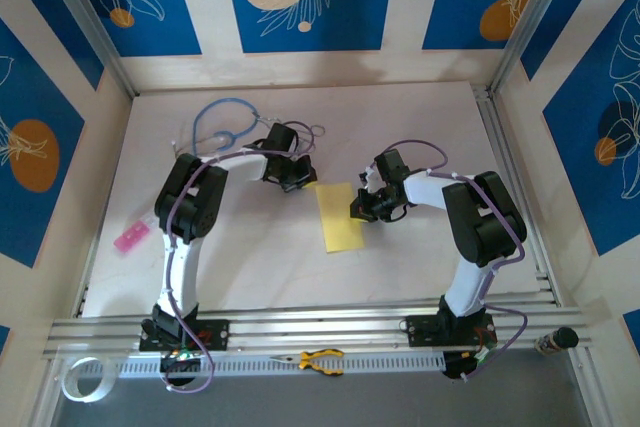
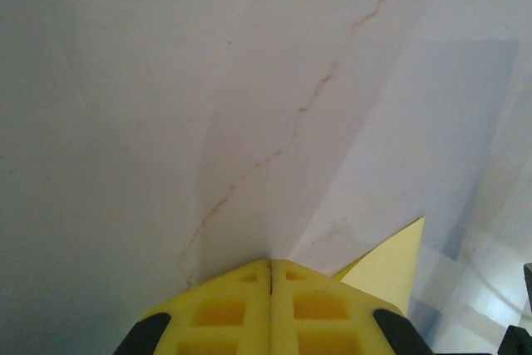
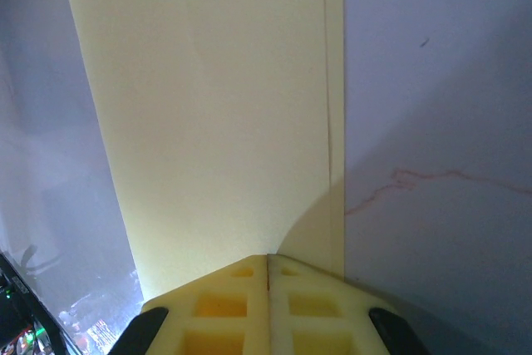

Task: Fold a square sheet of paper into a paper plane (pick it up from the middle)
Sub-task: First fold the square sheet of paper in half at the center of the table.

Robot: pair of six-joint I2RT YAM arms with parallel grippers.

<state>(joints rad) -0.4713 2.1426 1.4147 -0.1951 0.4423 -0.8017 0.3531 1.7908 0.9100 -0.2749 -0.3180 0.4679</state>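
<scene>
- Top external: the sheet of paper (image 1: 340,217) is seen lying flat mid-tabletop (image 1: 420,117) as a pale-yellow rectangle; the left claw (image 1: 298,183) is set at its far-left corner, the right claw (image 1: 362,209) at its right edge
- Left wrist: the left claw (image 2: 270,263) is shown pressed together, with a paper corner just beside it
- Right wrist: the right claw (image 3: 268,258) is shown pressed together over the paper, near a doubled edge

The pale-yellow paper sheet (image 3: 216,106) looks matt and smooth; the white counter (image 3: 432,106) is smooth, faintly veined like marble.
</scene>
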